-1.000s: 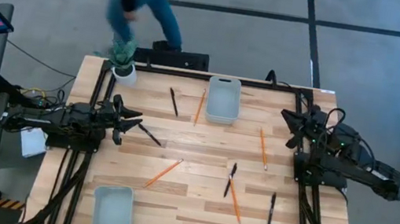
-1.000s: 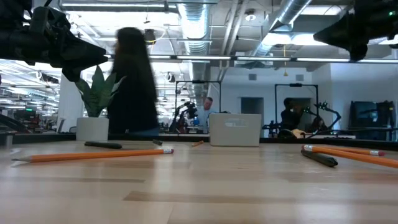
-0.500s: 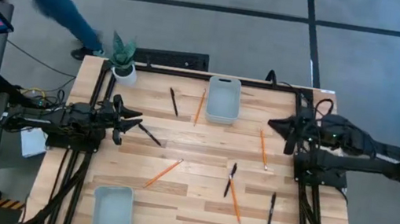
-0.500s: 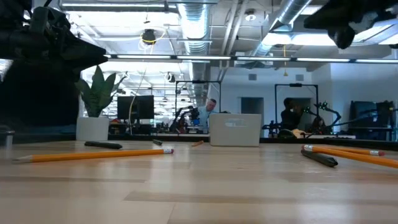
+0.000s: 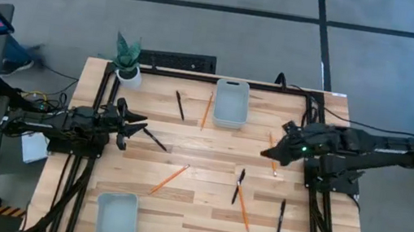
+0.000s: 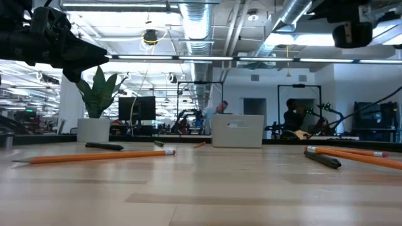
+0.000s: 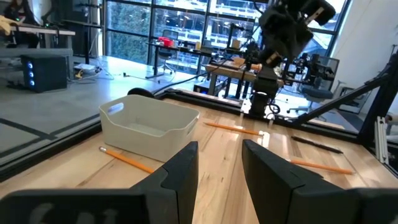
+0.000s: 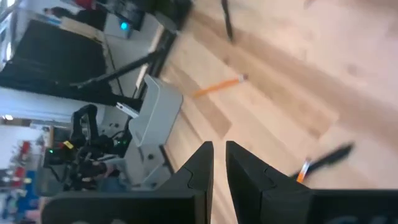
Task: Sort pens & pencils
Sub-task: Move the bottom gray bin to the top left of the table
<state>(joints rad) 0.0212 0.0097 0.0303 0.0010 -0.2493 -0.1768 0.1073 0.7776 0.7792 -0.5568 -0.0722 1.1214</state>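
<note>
Right gripper reached in from the right of the high view, its arm stretched nearly level across the table's right rail, fingers slightly apart and empty, the tip well above the table, just left of the middle of an orange pencil right of centre. Left gripper waited at the left edge of the table, arm folded along the rail, fingers partly spread with nothing between them, and a black pen lay just beside its tip.

Other pencils were scattered over the wooden table: one upright in the frame beside the white bin at top centre, one slanting at lower left of centre, one at lower centre. More pens lay at upper left of centre, at centre crossing the lower pencil's top, and at lower right. A second bin sat at the bottom left edge; a potted plant stood at the upper left corner.
</note>
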